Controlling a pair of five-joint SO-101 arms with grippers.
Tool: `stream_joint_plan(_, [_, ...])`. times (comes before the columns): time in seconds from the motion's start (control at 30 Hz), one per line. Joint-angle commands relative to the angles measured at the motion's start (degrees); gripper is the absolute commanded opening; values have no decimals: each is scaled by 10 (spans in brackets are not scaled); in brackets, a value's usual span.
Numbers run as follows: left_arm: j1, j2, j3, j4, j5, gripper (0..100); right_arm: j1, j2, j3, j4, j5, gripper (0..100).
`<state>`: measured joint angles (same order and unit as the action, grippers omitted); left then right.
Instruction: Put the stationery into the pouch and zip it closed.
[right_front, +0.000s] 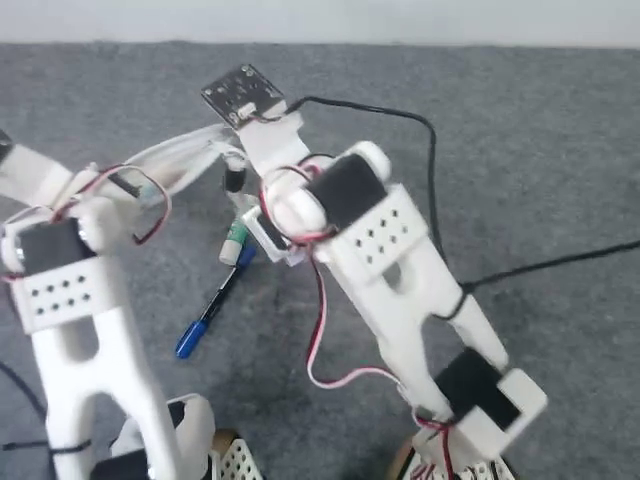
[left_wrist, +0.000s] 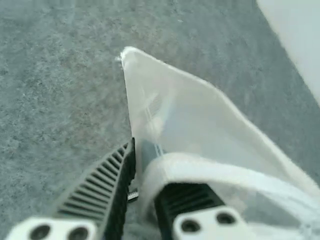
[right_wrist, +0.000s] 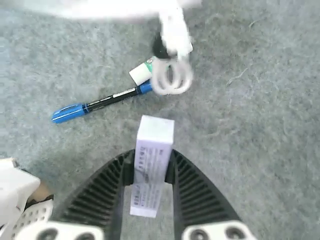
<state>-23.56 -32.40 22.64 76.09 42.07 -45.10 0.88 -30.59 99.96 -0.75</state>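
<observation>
Got the right gripper (right_wrist: 150, 156) clamped on a white rectangular eraser in a paper sleeve (right_wrist: 155, 135), long axis running straight out along the fingers. Over at the left gripper (left_wrist: 145, 170): pinched shut on the edge of a translucent white mesh pouch (left_wrist: 200, 120), holding it up off the grey carpet (right_wrist: 260, 125).

Going by the high view, probably need to carry the eraser left and farther out, past the blue-capped black pen (right_wrist: 100, 104) lying crosswise. Get the eraser grip from the right wrist view and the fabric pinch from the left. Can't tell which way the pouch mouth faces.
</observation>
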Motion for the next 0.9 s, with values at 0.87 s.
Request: stream_joint_plan(0.87, [55, -100, 33, -35, -17, 10, -17, -586, 724, -687, -7, 6])
